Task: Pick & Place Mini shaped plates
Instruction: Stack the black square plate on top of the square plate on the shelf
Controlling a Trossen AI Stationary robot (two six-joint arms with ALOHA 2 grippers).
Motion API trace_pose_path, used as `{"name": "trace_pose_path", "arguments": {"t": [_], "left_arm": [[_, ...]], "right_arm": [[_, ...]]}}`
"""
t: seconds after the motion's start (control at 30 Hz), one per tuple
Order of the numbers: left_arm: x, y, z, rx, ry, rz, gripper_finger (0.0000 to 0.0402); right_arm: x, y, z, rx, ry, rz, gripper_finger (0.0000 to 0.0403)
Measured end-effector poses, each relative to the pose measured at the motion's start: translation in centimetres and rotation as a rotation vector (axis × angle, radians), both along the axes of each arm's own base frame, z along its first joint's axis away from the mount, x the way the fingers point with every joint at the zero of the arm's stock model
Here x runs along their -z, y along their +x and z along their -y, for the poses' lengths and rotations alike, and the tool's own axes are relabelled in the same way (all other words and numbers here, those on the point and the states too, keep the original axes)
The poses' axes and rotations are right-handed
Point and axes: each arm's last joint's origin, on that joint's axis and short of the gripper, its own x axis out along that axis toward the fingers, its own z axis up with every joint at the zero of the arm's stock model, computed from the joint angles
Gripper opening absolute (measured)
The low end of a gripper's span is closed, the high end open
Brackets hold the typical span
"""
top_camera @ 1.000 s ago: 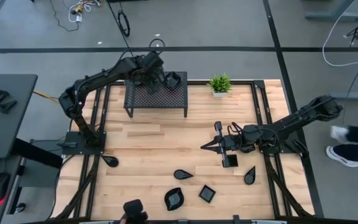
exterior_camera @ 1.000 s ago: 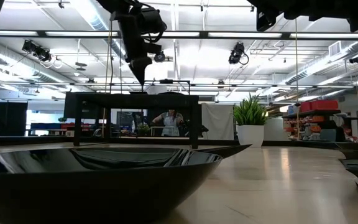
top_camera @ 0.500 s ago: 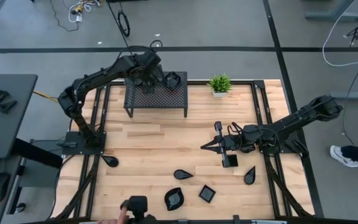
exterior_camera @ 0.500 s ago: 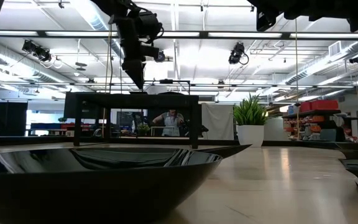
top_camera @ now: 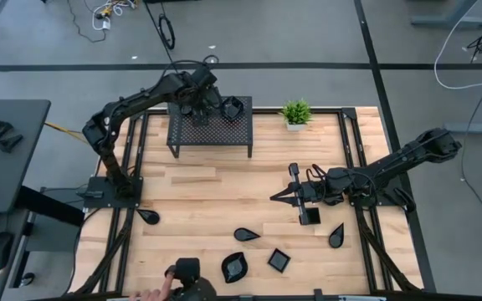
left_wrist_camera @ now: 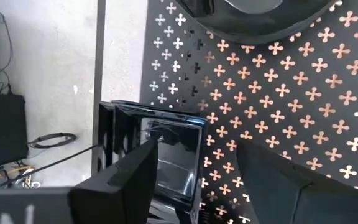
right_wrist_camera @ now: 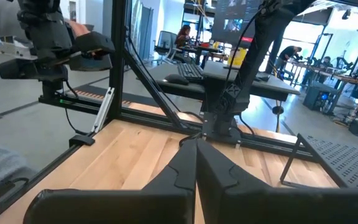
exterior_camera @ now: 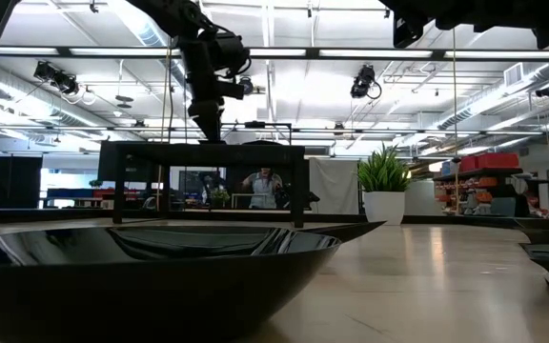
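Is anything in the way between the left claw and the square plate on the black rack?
Nothing visible. The left end effector hangs open just above the rack, with the square plate right under its fingers and no other thing between.

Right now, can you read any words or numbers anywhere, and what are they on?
No words or numbers can be read anywhere.
Monitor screens in the room behind the table: too blurred to read.
Red sign far across the room: too small to read.
Mesh rack: only a cross-shaped hole pattern, no text.
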Motion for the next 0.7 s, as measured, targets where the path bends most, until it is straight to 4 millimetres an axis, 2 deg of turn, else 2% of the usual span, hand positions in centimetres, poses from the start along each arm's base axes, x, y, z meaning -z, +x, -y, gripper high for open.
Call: {"name": "trace_pose_path", "arguments": {"t": [0.7], "left_arm": [[0.06,-0.32,-0.23,-0.022,-0.018,0.006,0.0222]], "right_arm": [[0.00,0.00,0.00,-0.001,0.000,0.000,0.0011]]}}
